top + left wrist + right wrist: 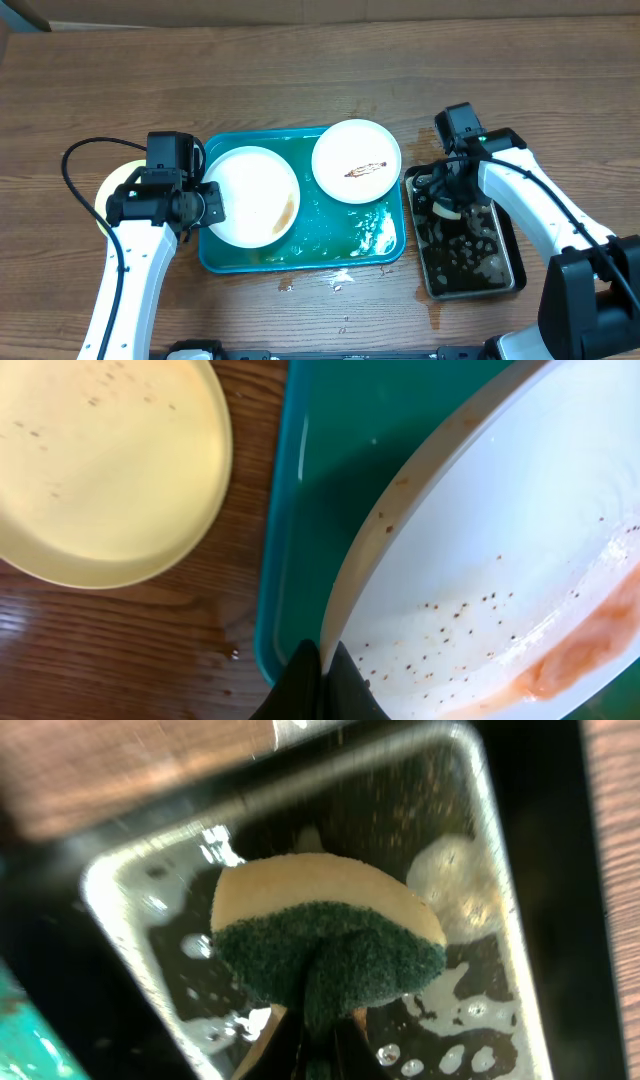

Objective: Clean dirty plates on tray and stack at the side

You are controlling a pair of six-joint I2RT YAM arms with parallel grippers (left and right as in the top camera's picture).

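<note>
Left tool (pixel 320 663) clamped on white plate (pixel 500 550) rim; right tool (pixel 318 1025) clamped on sponge (pixel 330 925).

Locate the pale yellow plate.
Overhead, the yellow plate lies on the table just left of the teal tray, partly hidden by the left arm.

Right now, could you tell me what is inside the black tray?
The black tray holds foamy water and a sponge, pinched by the right gripper. Its floor beneath the sponge is hidden.

Yellow plate (pixel 115 180) mostly under left arm (pixel 135 265), white plate (pixel 500 540) cut off by frame, sponge (pixel 330 940) lower edge blurred, perhaps creased.
</note>
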